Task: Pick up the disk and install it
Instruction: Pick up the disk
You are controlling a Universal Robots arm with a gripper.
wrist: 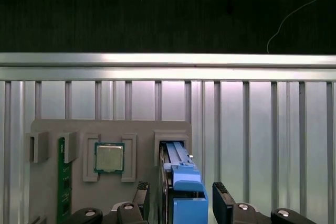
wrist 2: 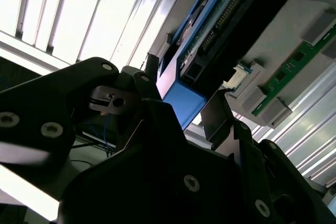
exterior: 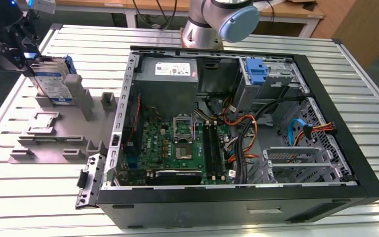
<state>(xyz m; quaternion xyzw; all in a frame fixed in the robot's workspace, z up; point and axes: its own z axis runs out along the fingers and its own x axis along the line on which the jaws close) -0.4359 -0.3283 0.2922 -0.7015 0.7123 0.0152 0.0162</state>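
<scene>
In the exterior view, the gripper (exterior: 30, 63) hung at the upper left of the frame over the disk (exterior: 53, 85). The disk stood on edge in a grey holder (exterior: 51, 145) on the counter (exterior: 38, 202), left of the open computer case (exterior: 242, 200).

In the second wrist view, the disk (wrist 2: 181, 98) sat mid-frame between the dark fingers (wrist 2: 218, 116).

In the first wrist view, at the lower centre, the fingers straddled the disk, released, with a gap on each side.

The pick-up step looked in hand, with no grasp yet made. It called for closing squarely on the disk's sides, then a straight lift out of the slot.
</scene>
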